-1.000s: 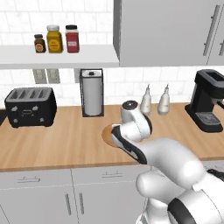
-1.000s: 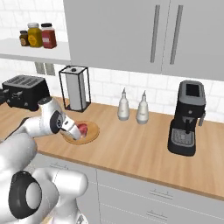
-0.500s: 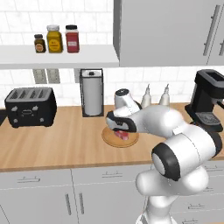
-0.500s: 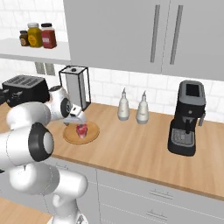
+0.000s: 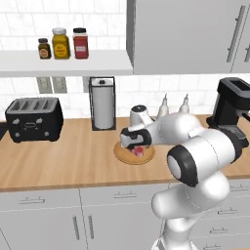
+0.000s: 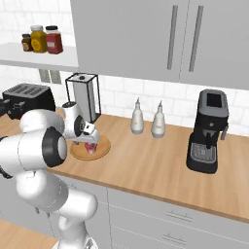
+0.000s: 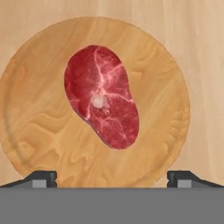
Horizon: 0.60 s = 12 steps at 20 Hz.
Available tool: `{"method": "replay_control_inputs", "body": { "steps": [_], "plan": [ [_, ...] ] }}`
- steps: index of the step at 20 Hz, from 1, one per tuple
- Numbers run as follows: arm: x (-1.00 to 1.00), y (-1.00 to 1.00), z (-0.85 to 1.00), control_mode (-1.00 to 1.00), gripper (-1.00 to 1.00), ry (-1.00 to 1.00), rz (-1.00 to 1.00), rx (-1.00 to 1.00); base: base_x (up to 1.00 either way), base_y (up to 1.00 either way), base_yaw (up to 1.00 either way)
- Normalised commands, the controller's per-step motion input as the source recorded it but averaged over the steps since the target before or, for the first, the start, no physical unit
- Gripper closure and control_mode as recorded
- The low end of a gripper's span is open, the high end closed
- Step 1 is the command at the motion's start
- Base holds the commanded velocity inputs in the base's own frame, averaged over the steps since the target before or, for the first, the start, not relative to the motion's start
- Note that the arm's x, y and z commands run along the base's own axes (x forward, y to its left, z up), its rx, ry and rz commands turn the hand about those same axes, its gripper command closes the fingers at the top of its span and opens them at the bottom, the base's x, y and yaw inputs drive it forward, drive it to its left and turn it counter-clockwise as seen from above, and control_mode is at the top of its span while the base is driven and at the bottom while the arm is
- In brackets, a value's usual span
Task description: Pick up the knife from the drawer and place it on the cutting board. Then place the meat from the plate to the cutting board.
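Gripper (image 7: pixel 112 178) hangs wide open and empty, right above the meat (image 7: pixel 102 95) lying on the plate (image 7: pixel 39 131).

On my wooden counter (image 5: pixel 73 156) stand a black toaster (image 5: pixel 34 119), a paper towel holder (image 5: pixel 103 103), two white bottles (image 6: pixel 137 116) and a black coffee machine (image 6: pixel 208 131); three jars (image 5: pixel 61 43) line the shelf.

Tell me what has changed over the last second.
The arm swung its end effector from beside the plate to directly above it, and it now hangs over the meat with jaws wide open, holding nothing. The meat lies on the plate as before; the toaster and paper towel roll have not moved.
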Motion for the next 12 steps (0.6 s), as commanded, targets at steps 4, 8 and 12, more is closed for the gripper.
{"method": "replay_control_inputs", "body": {
  "steps": [4, 8, 12],
  "plan": [
    [0.26, -0.13, -0.13, -1.0, -1.0, 0.0, 0.02, 0.11, 0.0, 0.0, 0.0],
    [0.28, -0.08, -0.16, -1.0, -1.0, 0.0, 0.02, 0.06, 0.0, 0.0, 0.0],
    [0.17, -0.01, -0.26, -1.0, -1.0, 0.0, 0.02, 0.0, 0.0, 0.0, 0.0]
  ]
}}
